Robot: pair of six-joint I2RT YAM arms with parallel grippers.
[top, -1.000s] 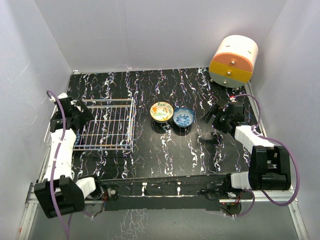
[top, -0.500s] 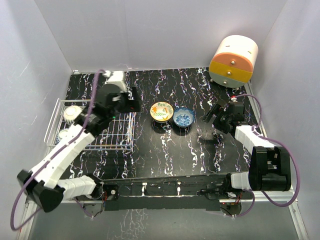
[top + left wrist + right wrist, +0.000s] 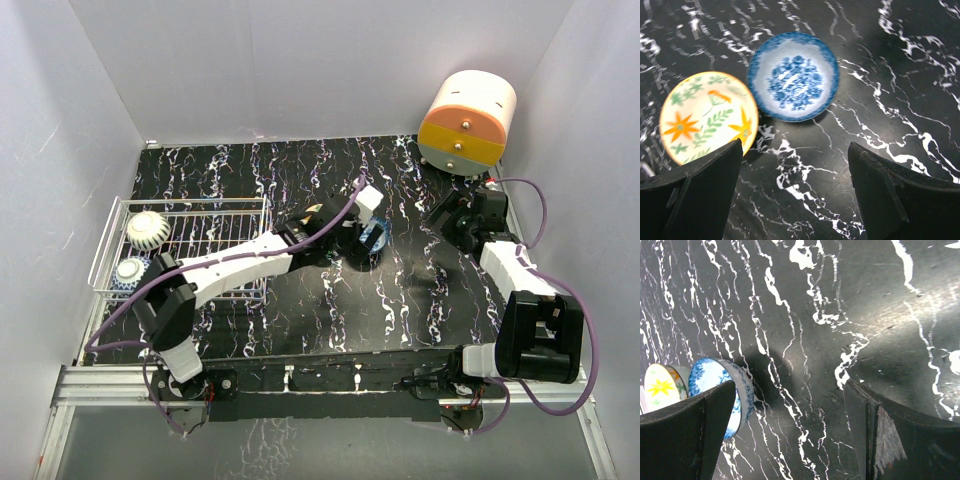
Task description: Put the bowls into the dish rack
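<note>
A blue-patterned bowl (image 3: 793, 76) and a yellow-floral bowl (image 3: 708, 116) sit side by side on the black marbled table. My left gripper (image 3: 795, 192) hovers over them, open and empty, a little short of both. In the top view the left gripper (image 3: 348, 238) covers most of the yellow bowl, and the blue bowl (image 3: 378, 236) shows beside it. The white wire dish rack (image 3: 215, 262) at the left holds a ribbed white bowl (image 3: 146, 228) and a blue-rimmed bowl (image 3: 130, 272). My right gripper (image 3: 452, 216) is open and empty to the right of the blue bowl (image 3: 715, 387).
A cream-and-orange cylindrical drawer unit (image 3: 467, 120) stands at the back right corner. White walls close in the table on three sides. My left arm stretches across the rack's right side.
My left arm has swung from the rack's left side across to the two bowls in the middle. Two bowls now show in the rack. My right gripper has drawn back a little to the right.
</note>
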